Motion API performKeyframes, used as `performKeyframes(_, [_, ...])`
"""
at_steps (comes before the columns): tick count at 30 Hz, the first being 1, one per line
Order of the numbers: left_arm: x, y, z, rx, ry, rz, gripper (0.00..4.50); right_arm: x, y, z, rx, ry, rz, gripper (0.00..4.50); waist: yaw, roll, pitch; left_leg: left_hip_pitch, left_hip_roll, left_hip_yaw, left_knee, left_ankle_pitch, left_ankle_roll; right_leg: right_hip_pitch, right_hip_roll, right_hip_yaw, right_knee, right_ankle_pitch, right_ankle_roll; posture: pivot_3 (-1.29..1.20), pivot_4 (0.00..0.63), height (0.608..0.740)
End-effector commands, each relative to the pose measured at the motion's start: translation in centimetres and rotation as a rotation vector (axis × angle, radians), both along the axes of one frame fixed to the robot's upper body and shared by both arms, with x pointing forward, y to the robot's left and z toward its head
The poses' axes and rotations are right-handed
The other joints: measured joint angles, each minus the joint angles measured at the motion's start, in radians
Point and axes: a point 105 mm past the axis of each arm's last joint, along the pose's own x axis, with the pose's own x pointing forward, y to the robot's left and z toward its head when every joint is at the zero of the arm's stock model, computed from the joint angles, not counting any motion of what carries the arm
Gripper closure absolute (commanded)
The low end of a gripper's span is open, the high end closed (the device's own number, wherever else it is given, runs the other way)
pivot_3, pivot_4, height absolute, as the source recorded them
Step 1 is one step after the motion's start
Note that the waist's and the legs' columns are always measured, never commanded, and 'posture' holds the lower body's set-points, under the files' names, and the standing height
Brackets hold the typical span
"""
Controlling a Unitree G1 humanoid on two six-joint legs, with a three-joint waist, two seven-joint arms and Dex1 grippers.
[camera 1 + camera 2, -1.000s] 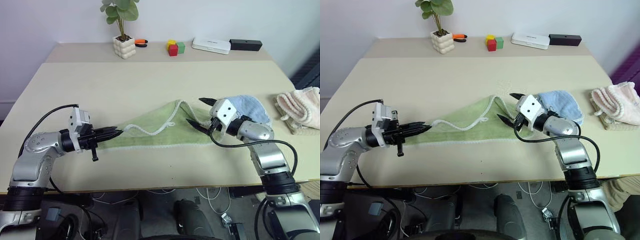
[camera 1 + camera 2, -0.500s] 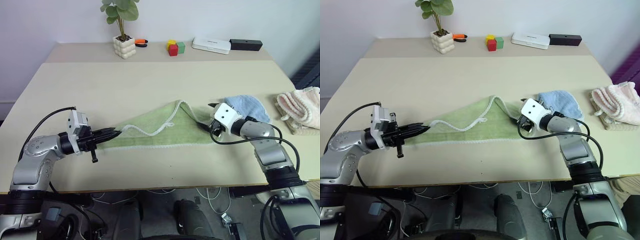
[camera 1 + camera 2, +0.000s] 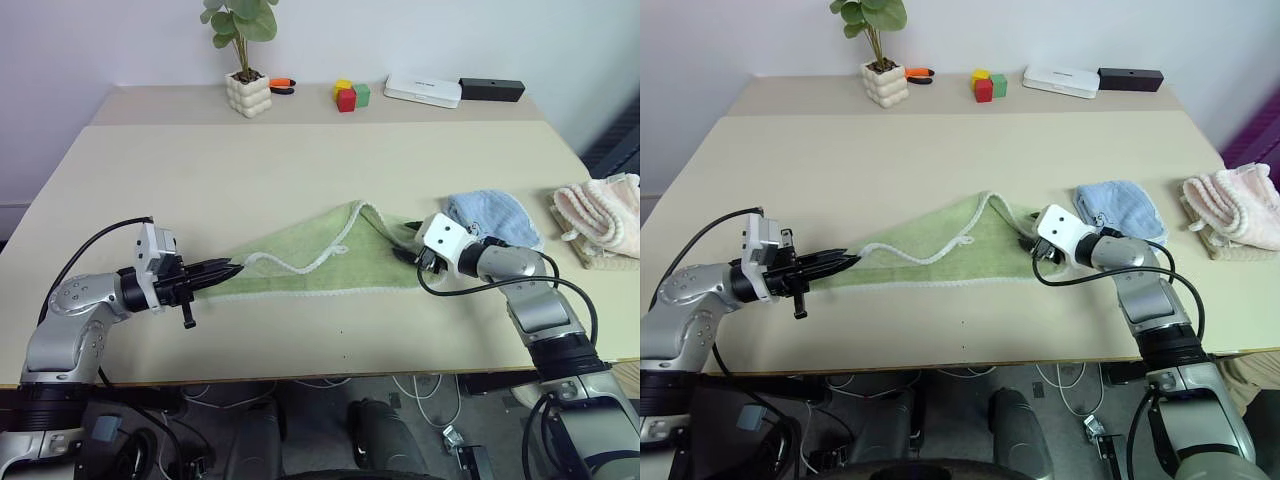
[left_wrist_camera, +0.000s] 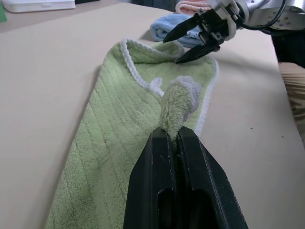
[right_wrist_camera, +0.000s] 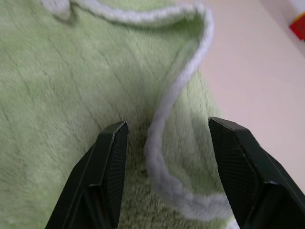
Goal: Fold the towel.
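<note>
The left gripper [image 3: 232, 268] pointed level, jaws clamped together; the right gripper [image 4: 193, 39] angled slightly downward, its black fingers [image 5: 109, 167] apart.

I see the towel [image 3: 330, 262] as light green terry with a whitish stitched edge. Beside it lies a light blue towel [image 3: 492, 216], and farther right a pale pink fluffy towel [image 3: 602, 220]. The table [image 3: 300, 160] is plain beige. Both grippers' fingers [image 4: 164, 176] are black. At the back sit red, yellow and green blocks [image 3: 351, 95].
</note>
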Motion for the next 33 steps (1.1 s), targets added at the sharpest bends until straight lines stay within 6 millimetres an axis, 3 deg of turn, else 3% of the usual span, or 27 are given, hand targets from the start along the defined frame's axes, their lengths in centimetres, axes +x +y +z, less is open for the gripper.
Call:
performKeyframes(1, [-0.1,0.1,0.7,0.004,-0.04,-0.003,4.5,0.5,-1.0,0.5,-0.062,-0.048,-0.028,1.76,0.0,0.0,0.0,0.0,0.0,0.0,0.0,0.0,0.0,0.0,0.0,0.0,0.0,0.0,0.0,0.0,0.15,0.74])
performKeyframes(6, [-0.2,0.3,0.7,0.004,-0.041,-0.001,4.5,1.0,-1.8,-0.3,-0.113,-0.036,-0.06,1.76,-0.002,0.0,0.0,0.0,0.0,0.0,0.0,0.0,0.0,0.0,0.0,0.0,0.0,0.0,0.0,0.0,0.15,0.74])
performKeyframes(12, [-0.3,0.4,0.6,0.005,-0.039,0.002,4.5,1.3,-1.7,-0.2,-0.108,-0.043,-0.061,4.43,0.0,0.0,0.0,0.0,0.0,0.0,0.0,0.0,0.0,0.0,0.0,0.0,0.0,0.0,0.0,0.0,0.15,0.74])
performKeyframes(18, [-0.1,0.8,0.5,0.007,-0.043,0.022,4.5,1.3,-1.6,0.3,-0.095,-0.051,-0.053,4.43,-0.001,0.0,0.0,0.0,0.0,0.0,0.0,0.0,0.0,0.0,0.0,0.0,0.0,0.0,0.0,0.0,0.15,0.74])
performKeyframes(22, [1.5,2.2,0.1,0.046,-0.081,0.149,4.5,1.1,-1.4,1.7,-0.064,-0.071,-0.028,4.43,-0.001,0.0,0.0,0.0,0.0,0.0,0.0,0.0,0.0,0.0,0.0,0.0,0.0,0.0,0.0,0.0,0.15,0.74])
performKeyframes(25, [2.8,3.7,1.0,0.01,-0.106,0.248,4.5,-0.5,-0.6,3.2,-0.002,-0.03,0.067,4.43,0.001,0.0,0.0,0.0,0.0,0.0,0.0,0.0,0.0,0.0,0.0,0.0,0.0,0.001,0.001,0.0,0.15,0.74])
performKeyframes(29, [3.9,5.1,1.8,-0.006,-0.142,0.345,4.5,-1.6,-0.4,3.7,-0.03,0.021,0.119,4.43,0.003,0.0,0.0,0.0,0.0,0.0,0.0,0.0,0.0,0.0,0.0,0.0,0.0,0.001,0.003,0.0,0.15,0.74])
performKeyframes(33, [5.8,6.6,2.2,0.044,-0.231,0.462,4.5,0.1,0.2,5.7,-0.019,-0.068,0.105,4.43,-0.001,0.0,0.0,0.0,0.0,0.0,0.0,0.0,0.0,0.0,0.0,0.0,0.0,0.001,0.003,0.0,0.15,0.74])
